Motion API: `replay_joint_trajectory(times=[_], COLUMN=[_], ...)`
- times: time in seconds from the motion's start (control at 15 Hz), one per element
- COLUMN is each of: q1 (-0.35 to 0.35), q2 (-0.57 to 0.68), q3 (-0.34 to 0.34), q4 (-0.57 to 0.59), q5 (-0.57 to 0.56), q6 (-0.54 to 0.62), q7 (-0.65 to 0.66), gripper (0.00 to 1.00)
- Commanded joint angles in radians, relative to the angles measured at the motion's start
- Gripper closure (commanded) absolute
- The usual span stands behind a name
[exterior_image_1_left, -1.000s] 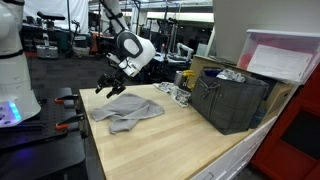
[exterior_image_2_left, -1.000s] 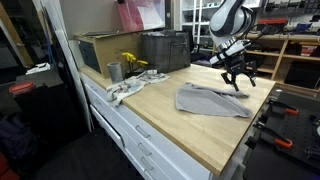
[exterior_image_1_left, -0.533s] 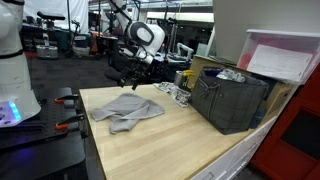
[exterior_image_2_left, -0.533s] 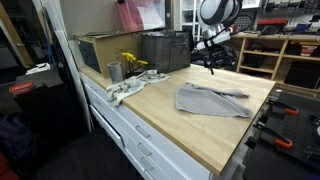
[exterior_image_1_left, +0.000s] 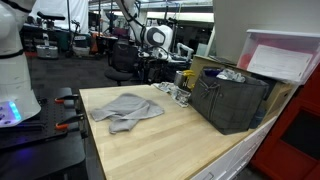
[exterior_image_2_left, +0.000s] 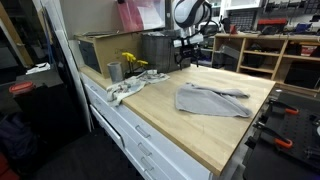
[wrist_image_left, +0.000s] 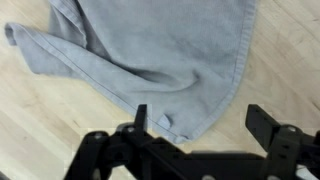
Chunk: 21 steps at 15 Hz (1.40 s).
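Note:
A grey cloth (exterior_image_1_left: 125, 110) (exterior_image_2_left: 210, 100) lies spread and slightly rumpled on the wooden worktop (exterior_image_1_left: 170, 135) (exterior_image_2_left: 190, 125). My gripper (exterior_image_1_left: 150, 63) (exterior_image_2_left: 188, 50) hangs high above the table's far side, well clear of the cloth. In the wrist view the gripper (wrist_image_left: 200, 118) is open, its two dark fingers (wrist_image_left: 141, 112) wide apart with nothing between them. Far below it, the grey cloth (wrist_image_left: 150, 50) fills the upper part of that view, one hemmed corner lying under the gap.
A dark crate (exterior_image_1_left: 232, 98) (exterior_image_2_left: 165, 50) stands at the back of the worktop. Beside it are a metal cup (exterior_image_2_left: 114, 71), yellow flowers (exterior_image_2_left: 131, 62) and a crumpled white rag (exterior_image_2_left: 125, 88) (exterior_image_1_left: 172, 92). A cardboard box (exterior_image_2_left: 100, 48) sits further along.
The gripper has opened fully, risen, and swung away from the cloth toward the back of the table. The cloth stays where it lay.

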Motion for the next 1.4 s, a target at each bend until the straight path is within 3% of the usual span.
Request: replay_joint_trajectory(times=[0.0, 0.2, 0.67, 1.33], q1=[-0.010, -0.021, -0.014, 0.058], q2=[0.144, 0.221, 0.316, 0.293], q3=[0.022, 0.051, 0.119, 0.123], q4=[0.183, 0.267, 0.324, 0.122], q5=[0.022, 0.074, 0.143, 0.153], q6=[0.007, 0.000, -0.053, -0.028], q7=[-0.197, -0.378, -0.690, -0.670], gripper=[0.00, 0.00, 0.00, 0.00])
